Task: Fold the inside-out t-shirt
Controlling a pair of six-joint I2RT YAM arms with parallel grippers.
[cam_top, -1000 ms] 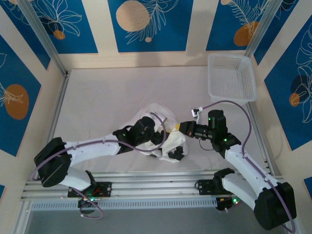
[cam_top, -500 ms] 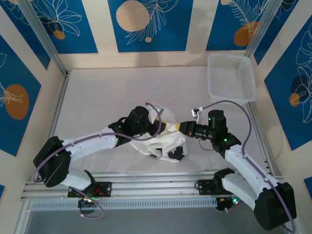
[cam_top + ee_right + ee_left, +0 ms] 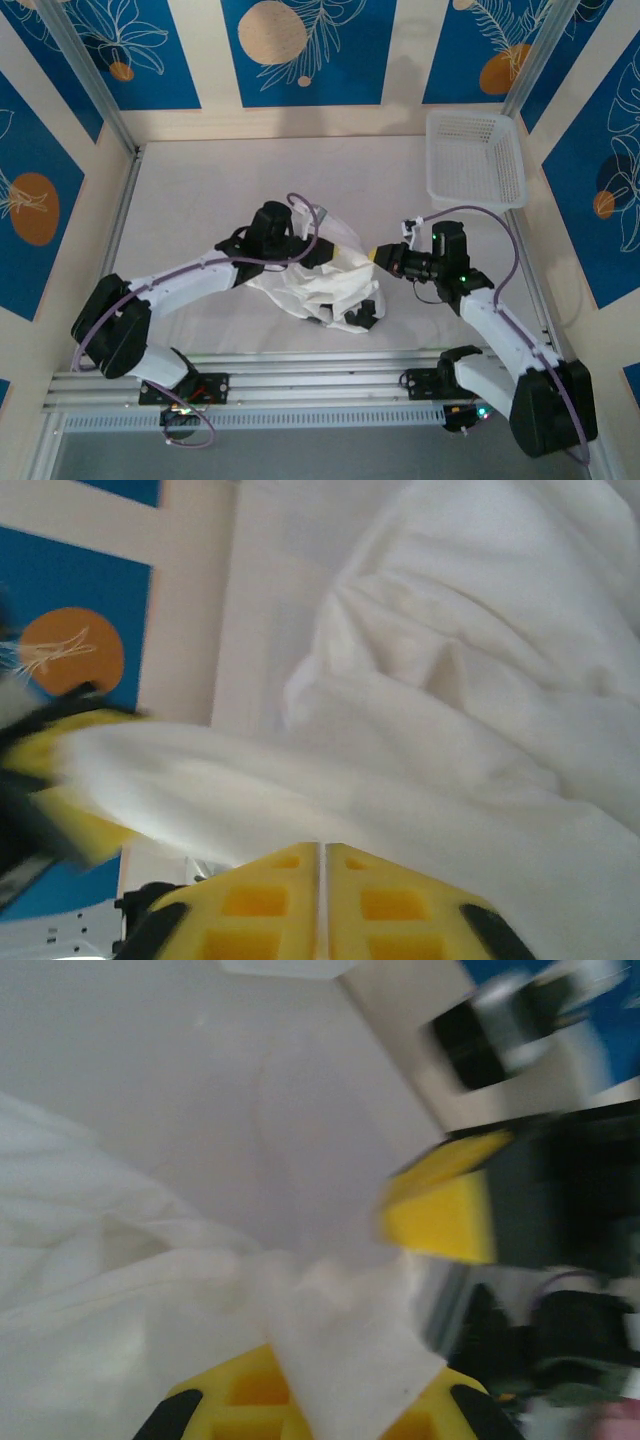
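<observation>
The left arm has risen a little, and the left gripper (image 3: 335, 1400) has clamped, now pinching a fold of the thin white crumpled t-shirt (image 3: 325, 285), bunched on the pale worktop (image 3: 200, 190) between both arms. The right gripper (image 3: 322, 865) has its fingers pressed together against the cloth. Whether any is caught, can't tell. The left wrist view is blurred.

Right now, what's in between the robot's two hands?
A bunched strip of the white t-shirt stretches between the left hand and the right hand. You can see it from the top camera.
</observation>
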